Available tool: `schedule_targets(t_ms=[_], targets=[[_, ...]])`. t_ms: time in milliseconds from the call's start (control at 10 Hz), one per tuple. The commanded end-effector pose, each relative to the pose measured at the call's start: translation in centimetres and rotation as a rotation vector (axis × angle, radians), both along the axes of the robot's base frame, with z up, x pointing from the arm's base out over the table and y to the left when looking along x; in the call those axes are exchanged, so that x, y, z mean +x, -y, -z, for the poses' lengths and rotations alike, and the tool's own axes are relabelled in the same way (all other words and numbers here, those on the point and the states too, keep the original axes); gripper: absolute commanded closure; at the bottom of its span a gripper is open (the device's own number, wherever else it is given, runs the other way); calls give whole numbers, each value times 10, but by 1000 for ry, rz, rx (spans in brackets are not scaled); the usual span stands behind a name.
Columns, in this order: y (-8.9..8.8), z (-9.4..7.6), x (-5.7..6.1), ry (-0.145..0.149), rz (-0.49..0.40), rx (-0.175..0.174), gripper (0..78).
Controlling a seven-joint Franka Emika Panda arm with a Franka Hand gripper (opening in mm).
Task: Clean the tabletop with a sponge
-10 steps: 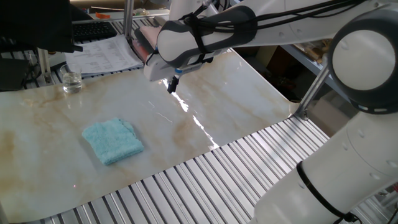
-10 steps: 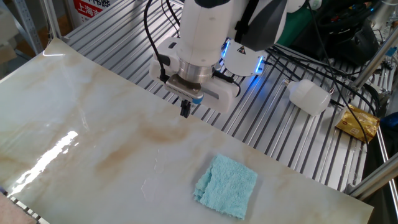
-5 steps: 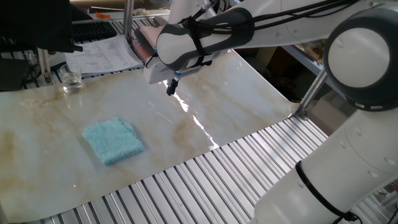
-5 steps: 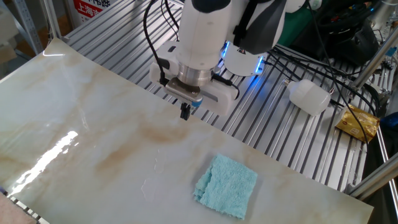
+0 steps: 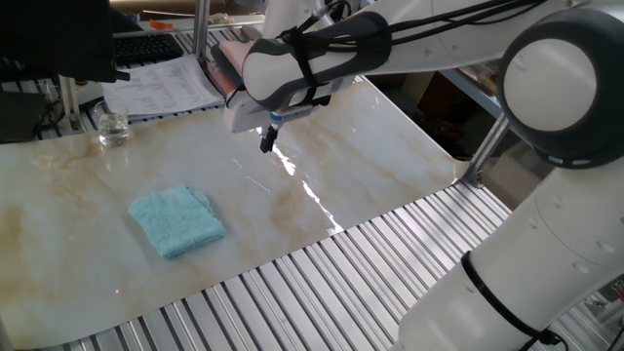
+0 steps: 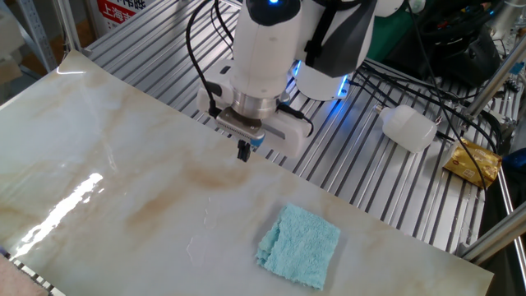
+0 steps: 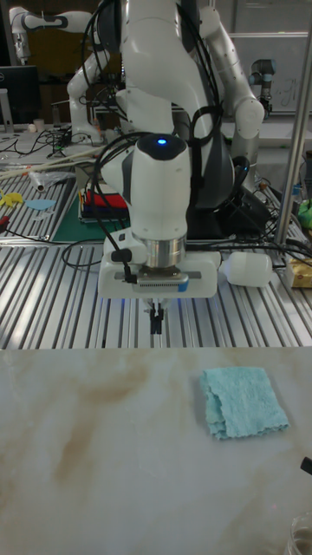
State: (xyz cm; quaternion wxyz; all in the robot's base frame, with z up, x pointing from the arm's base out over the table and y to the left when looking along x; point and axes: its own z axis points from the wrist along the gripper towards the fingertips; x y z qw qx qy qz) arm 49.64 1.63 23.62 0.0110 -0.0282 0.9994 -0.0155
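A light blue folded sponge cloth [image 5: 176, 221] [image 6: 299, 245] [image 7: 243, 401] lies flat on the cream marble-look tabletop [image 5: 88, 253] [image 6: 107, 189] [image 7: 130, 468]. My gripper [image 5: 267, 139] [image 6: 243, 151] [image 7: 156, 323] hangs above the tabletop, well apart from the sponge, pointing straight down. Its black fingers are pressed together with nothing between them. Brown streaks [image 6: 205, 174] mark the tabletop below and around the gripper.
Ribbed grey metal slats [image 5: 322, 283] [image 6: 362, 156] border the tabletop. A small glass [image 5: 112, 128] stands at one corner beside papers [image 5: 161, 83]. A white bottle [image 6: 408, 127] and a gold packet [image 6: 472, 162] lie on the slats. An upright metal post [image 5: 485, 146] stands nearby.
The gripper has moved down a little. The sponge has not moved.
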Motion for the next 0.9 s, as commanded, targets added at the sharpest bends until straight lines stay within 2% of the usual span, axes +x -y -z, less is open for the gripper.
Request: schedule_targets(t_ms=[100,300,500,700,900], targets=[[-8,18,-3,-44,69,-9,776],[-8,18,-3,-62,75,1,776],[-7,19,-2,-45,121,-1,776],[-6,19,-1,-45,124,16,776],[-6,19,-2,-47,129,16,776]])
